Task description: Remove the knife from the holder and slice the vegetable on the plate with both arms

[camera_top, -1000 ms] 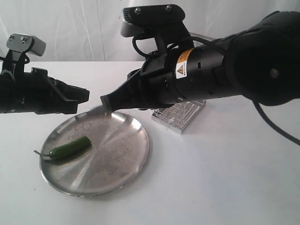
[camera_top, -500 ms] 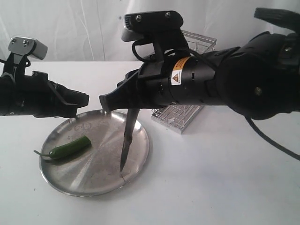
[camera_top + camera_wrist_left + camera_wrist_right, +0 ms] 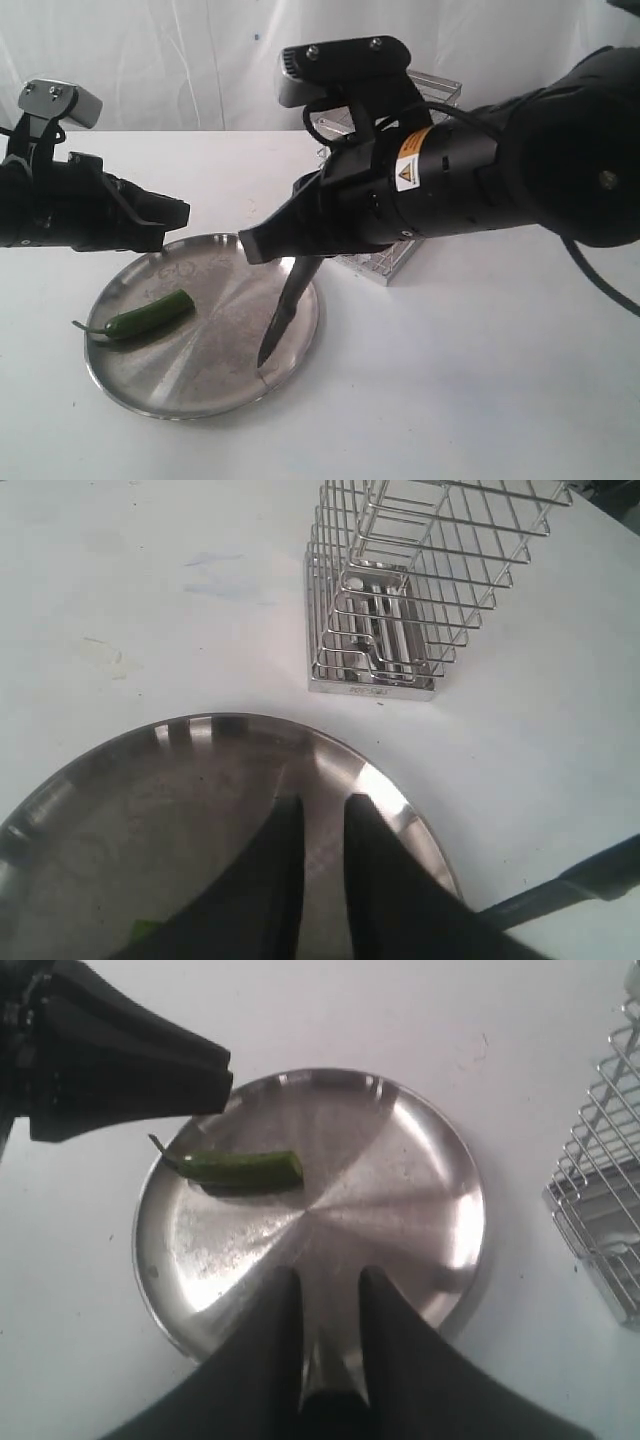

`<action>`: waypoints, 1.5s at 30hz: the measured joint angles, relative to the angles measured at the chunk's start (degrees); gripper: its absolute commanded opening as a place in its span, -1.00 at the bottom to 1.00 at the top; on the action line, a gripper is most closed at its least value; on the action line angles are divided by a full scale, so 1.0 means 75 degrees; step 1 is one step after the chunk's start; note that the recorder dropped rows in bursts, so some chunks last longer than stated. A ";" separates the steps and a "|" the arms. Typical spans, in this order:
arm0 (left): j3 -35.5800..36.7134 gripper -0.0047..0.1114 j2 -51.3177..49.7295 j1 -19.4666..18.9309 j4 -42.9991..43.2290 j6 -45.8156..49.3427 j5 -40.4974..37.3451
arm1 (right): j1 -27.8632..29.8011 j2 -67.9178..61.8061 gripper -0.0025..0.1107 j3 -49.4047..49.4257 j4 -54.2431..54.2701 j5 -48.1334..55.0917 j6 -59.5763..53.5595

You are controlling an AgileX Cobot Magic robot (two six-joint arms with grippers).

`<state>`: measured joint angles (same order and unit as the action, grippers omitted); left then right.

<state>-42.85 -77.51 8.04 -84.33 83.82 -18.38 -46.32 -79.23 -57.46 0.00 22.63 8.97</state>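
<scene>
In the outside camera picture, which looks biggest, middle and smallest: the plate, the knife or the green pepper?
1. The plate, clearly biggest.
2 and 3. The knife and the pepper look about equally long. The knife's handle is hidden in the right gripper, so I won't rank them.

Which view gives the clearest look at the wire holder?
The left wrist view: the wire holder stands nearly whole and unobstructed, bars and base visible. In the exterior view the right arm hides most of it. The right wrist view catches only a corner at the frame edge.
</scene>
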 measured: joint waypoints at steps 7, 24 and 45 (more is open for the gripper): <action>0.0000 -0.56 0.0000 0.0000 0.0000 -0.0023 0.0000 | 0.0000 -0.0154 -0.96 0.0223 0.0000 0.1194 -0.0074; 0.0000 -0.56 0.0000 0.0000 0.0000 -0.0041 0.0000 | 0.0000 -0.0978 -0.96 0.0224 0.0000 0.0114 -0.0074; 0.0000 -0.56 0.0000 0.0000 0.0013 -0.0144 0.0000 | 0.0812 -0.2360 0.07 -0.0465 0.0818 0.1631 -0.1828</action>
<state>-42.85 -77.51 8.04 -84.23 82.74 -18.38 -40.23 -96.93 -60.95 6.14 34.86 -4.74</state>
